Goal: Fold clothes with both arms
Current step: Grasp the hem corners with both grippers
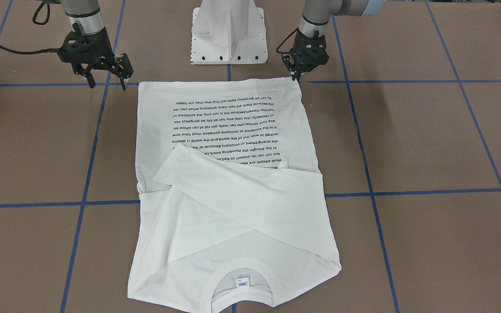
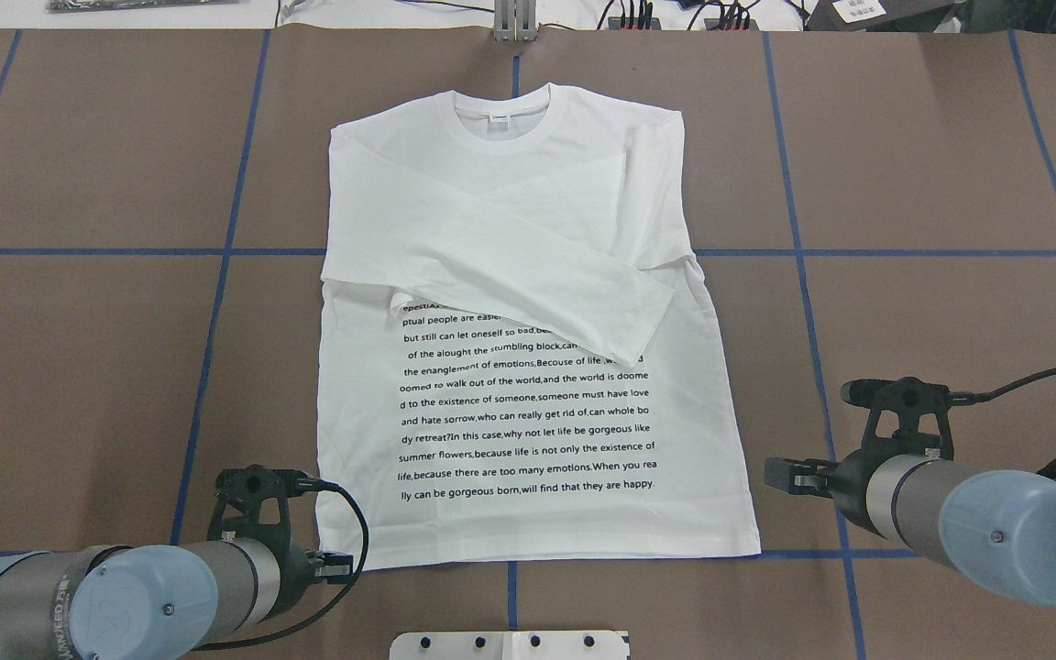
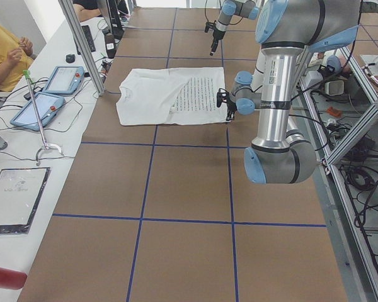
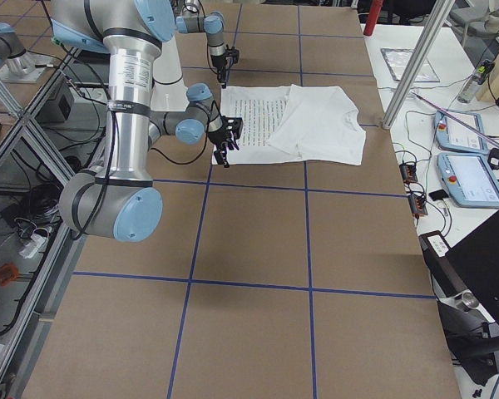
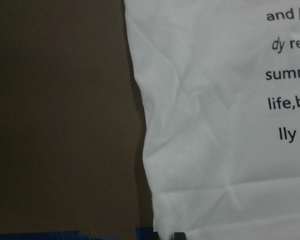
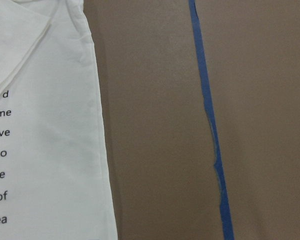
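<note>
Brown paper covers the table (image 2: pixel 79 367), which is marked into squares by blue tape lines (image 2: pixel 798 275). One white long-sleeved T-shirt (image 2: pixel 528 220) lies flat at the table's centre, print side up, hem toward the robot's white pedestal (image 1: pixel 228 34) and collar away from it. Both sleeves (image 2: pixel 537 275) are folded across the chest, and the upper one's cuff covers part of the top lines of print. The left arm (image 2: pixel 125 596) reaches in low at the hem's left corner. The right arm (image 2: pixel 995 522) stands just outside the shirt's right edge, near the hem. The left gripper (image 1: pixel 296 77) points down with its tips at the very corner of the hem; its jaws are pinching the cloth. The right gripper (image 1: pixel 107 82) hangs clear of the fabric, jaws spread and holding nothing. The black printed text (image 2: pixel 528 412) fills the lower body panel. The ribbed collar (image 2: pixel 502 103) lies flat, and a small blue-printed neck label (image 1: pixel 242 283) shows inside it.
</note>
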`<state>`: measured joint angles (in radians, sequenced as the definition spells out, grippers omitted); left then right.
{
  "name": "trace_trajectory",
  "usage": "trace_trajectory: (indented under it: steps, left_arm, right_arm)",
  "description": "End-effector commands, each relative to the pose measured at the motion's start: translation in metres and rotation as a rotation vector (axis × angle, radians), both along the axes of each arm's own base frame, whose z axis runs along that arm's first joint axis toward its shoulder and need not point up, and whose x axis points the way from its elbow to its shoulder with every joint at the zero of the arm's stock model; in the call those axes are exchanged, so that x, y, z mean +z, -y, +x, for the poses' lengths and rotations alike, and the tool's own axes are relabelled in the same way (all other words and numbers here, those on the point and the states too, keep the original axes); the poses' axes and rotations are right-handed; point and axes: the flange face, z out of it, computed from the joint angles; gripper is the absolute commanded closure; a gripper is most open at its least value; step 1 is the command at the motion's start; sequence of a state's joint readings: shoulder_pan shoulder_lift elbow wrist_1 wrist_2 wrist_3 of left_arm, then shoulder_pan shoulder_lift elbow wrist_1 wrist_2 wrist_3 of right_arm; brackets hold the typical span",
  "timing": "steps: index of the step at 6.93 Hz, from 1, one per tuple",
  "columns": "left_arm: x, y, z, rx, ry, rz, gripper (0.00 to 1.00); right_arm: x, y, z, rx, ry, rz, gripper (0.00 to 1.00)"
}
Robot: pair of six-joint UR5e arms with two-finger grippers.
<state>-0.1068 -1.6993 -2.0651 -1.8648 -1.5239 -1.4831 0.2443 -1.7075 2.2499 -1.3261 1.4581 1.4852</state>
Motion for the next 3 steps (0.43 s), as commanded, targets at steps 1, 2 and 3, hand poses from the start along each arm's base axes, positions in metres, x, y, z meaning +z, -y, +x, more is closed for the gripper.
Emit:
trace_trajectory:
  steps: [1,2,3]
  left_arm:
    - [-0.029,-0.001,-0.012,0.002,-0.063,0.004,1.0]
    - [-0.035,-0.002,-0.014,0.005,-0.077,0.004,1.0]
    - [-0.042,-0.002,-0.012,0.006,-0.091,0.005,1.0]
  right_arm:
    - [-0.013,-0.024,-0.021,-0.004,0.055,-0.051,0.0]
    - [-0.021,-0.043,-0.037,0.046,0.091,-0.067,0.01]
    - [-0.019,-0.056,-0.045,0.065,0.087,-0.024,0.02]
